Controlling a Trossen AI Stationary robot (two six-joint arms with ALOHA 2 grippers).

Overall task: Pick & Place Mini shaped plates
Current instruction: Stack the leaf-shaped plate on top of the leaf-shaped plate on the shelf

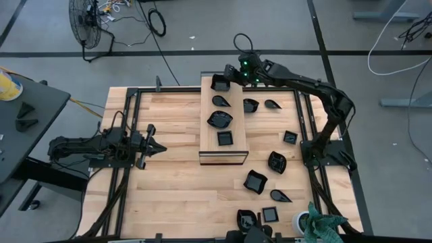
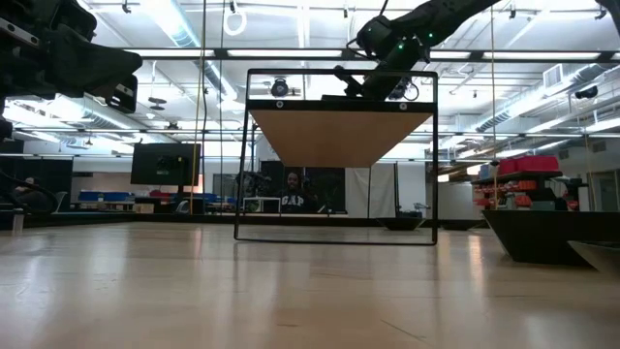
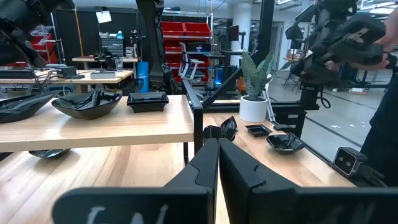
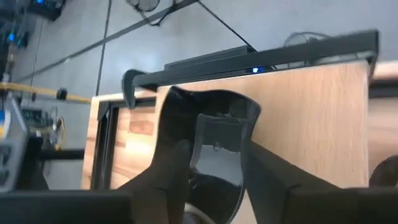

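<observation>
Releasing a glossy black plate (image 4: pixel 214 155) at its rim over the wooden board's (image 1: pixel 223 152) far end, right gripper (image 1: pixel 233 75); probably light, rigid, slippery, chippable. Left gripper (image 1: pixel 150 144) closed, idle.

— Any writing you can read here?
— Only on the dark top of the person (image 2: pixel 292 201) behind the table in the low view: "GAP", faintly. No other lettering is legible.

Dark left two-finger gripper (image 1: pixel 156 146) hovered above the table, fingers pressed together. Dark right two-finger gripper (image 1: pixel 226 78) reached far, letting go of something.
</observation>
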